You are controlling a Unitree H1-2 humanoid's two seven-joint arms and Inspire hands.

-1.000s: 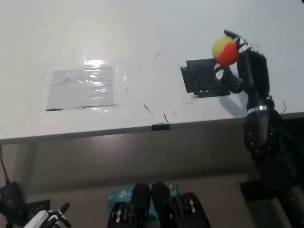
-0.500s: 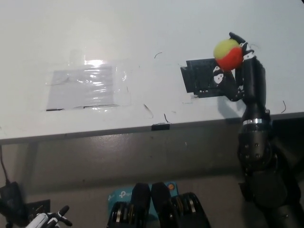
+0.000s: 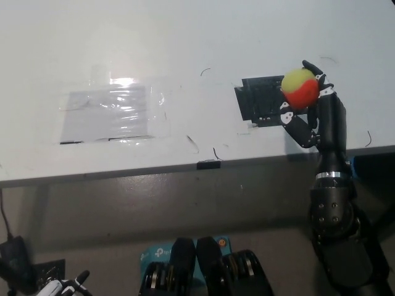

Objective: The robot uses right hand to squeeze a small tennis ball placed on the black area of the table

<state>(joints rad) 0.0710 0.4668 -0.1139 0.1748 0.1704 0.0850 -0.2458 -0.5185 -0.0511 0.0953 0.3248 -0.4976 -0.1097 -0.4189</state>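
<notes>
Gripping the ball above the right edge of the black patch

A white table (image 3: 185,37) fills the upper part of the view, its front edge running across the middle; a sheet of clear tape (image 3: 111,114) is stuck toward its left, and the black patch (image 3: 262,102) is set toward its right, near the front edge; the black right hand (image 3: 311,105) is raised from below over the patch's right side, its fingers closed round the ball (image 3: 300,87), which is held at the top of the hand, just up and left of the palm, and appears lifted off the table; being round, the ball has no long axis; the patch lies directly left of and below it; the white left hand (image 3: 58,288) is only glimpsed at the bottom left corner, far from the ball, and whether it is open cannot be told.
</notes>
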